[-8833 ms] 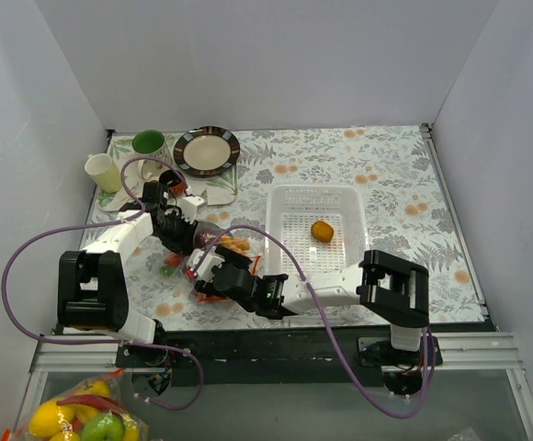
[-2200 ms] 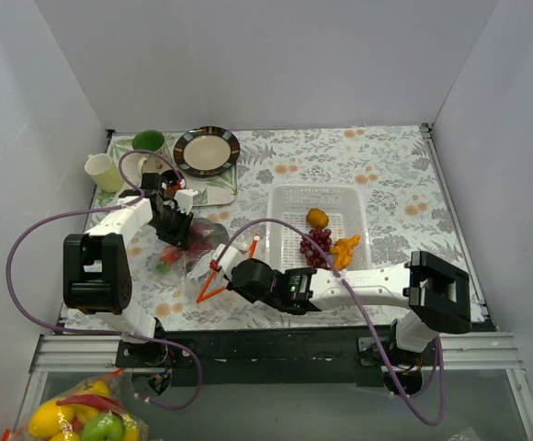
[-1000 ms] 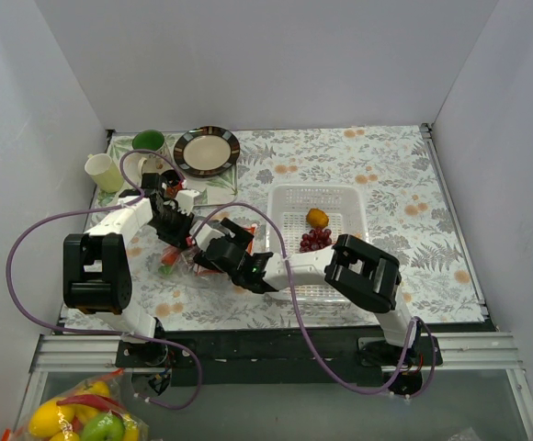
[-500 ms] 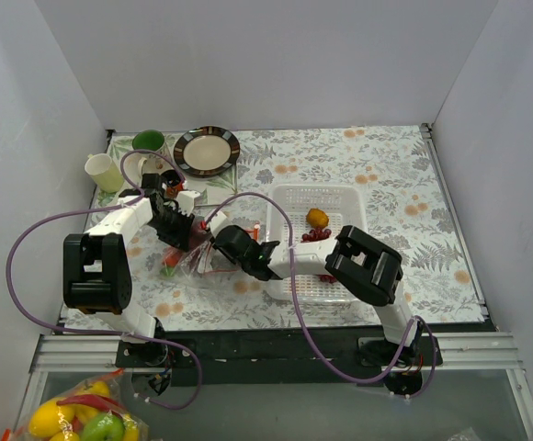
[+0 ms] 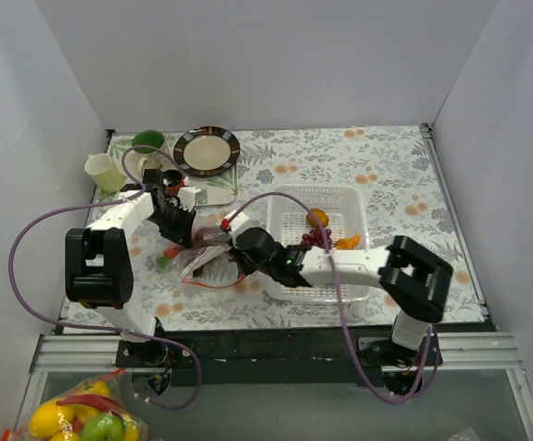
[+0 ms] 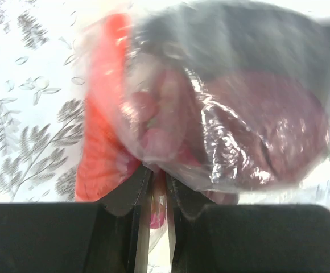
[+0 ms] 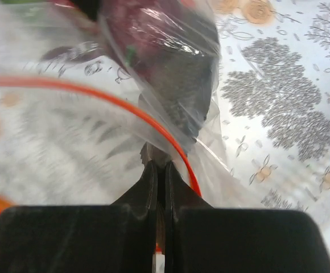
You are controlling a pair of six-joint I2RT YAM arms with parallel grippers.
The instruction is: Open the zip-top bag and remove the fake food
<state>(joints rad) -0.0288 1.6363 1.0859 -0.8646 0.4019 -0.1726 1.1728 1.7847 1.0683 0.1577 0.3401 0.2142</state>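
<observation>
Since earliest frame: red-purple grape bunch (image 5: 314, 239), orange pieces (image 5: 345, 243) joined orange fruit (image 5: 319, 219) in clear perforated plastic basket (image 5: 279, 204).

Small crinkly clear zip-top bag (image 5: 202, 264), red-orange zip strip (image 7: 68, 85): just left of basket.

Left gripper (image 6: 153, 190): pinched tight on bag film.

Right gripper (image 7: 160, 168): clamped on grey toy fish's tail.

Step, judged: pulling toy fish out of bag. Next: lift grey toy fish over to basket.

A robotics lab test cell: plain white panels (image 5: 276, 64) box in a table (image 5: 386, 165) under a floral cloth, two bolted robot arms (image 5: 358, 268) trail purple cables (image 5: 10, 266), with a plate (image 5: 206, 150) and cups (image 5: 101, 171) as props.
</observation>
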